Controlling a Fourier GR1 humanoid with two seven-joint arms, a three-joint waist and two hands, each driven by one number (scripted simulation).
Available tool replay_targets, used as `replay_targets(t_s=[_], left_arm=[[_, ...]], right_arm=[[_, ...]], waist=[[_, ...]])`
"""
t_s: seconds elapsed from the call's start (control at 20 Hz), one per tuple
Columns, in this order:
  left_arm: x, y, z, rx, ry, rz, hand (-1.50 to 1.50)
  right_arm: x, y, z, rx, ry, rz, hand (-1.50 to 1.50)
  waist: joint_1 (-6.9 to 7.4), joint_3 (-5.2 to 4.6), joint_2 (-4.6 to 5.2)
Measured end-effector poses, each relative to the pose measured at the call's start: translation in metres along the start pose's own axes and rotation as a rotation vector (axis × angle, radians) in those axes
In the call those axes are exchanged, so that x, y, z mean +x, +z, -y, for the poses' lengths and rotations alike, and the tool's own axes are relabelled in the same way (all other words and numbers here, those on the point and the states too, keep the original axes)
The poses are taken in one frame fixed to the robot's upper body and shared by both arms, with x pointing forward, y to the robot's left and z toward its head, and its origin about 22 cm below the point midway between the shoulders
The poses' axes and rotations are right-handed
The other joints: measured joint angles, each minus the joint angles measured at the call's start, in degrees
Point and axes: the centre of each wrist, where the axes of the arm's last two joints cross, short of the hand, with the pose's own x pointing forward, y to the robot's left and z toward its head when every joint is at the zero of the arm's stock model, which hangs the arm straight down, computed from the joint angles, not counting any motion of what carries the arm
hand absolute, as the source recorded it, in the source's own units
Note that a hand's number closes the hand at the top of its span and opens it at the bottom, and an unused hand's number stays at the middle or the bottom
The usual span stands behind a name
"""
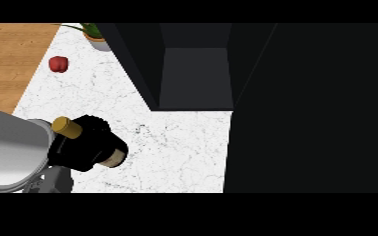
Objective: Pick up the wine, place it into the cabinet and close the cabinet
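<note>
Wine bottle (88, 141) in left hand (81, 147), low left on the white counter (177, 145); carry to the cabinet (196, 77) pending.

The left hand's fingers are curled round the bottle body; its tan cork end projects from the fist toward 10 o'clock, its base toward 4 o'clock. The open cabinet lies toward 1 o'clock from the hand, well apart. Recommended: lift before travelling, keep the bottle clear of the dark open door (303, 110) at 3 o'clock, and enter the opening squarely. The right hand is not visible.
</note>
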Motion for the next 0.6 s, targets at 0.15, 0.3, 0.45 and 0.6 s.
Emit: replay_targets(t_s=[0.15, 0.3, 0.45, 0.6], left_arm=[[0.001, 0.012, 0.001, 0.092, -0.06, 0.08, 1.5], [-0.001, 0.015, 0.009, 0.152, -0.124, 0.143, 1.5], [0.0, 0.023, 0.016, 0.195, -0.168, 0.194, 1.5], [0.001, 0.028, 0.02, 0.231, -0.222, 0.238, 1.5]], right_arm=[[-0.002, 0.001, 0.001, -0.003, 0.004, 0.001, -1.5], [-0.002, 0.0, 0.002, -0.004, 0.013, 0.014, -1.5], [-0.004, 0.001, 0.002, -0.004, 0.009, 0.011, -1.5], [-0.003, 0.001, 0.006, -0.009, 0.023, 0.007, -1.5]], waist=[[0.15, 0.1, -0.15], [0.08, 0.13, -0.13], [0.14, 0.13, -0.1], [0.1, 0.03, 0.0]])
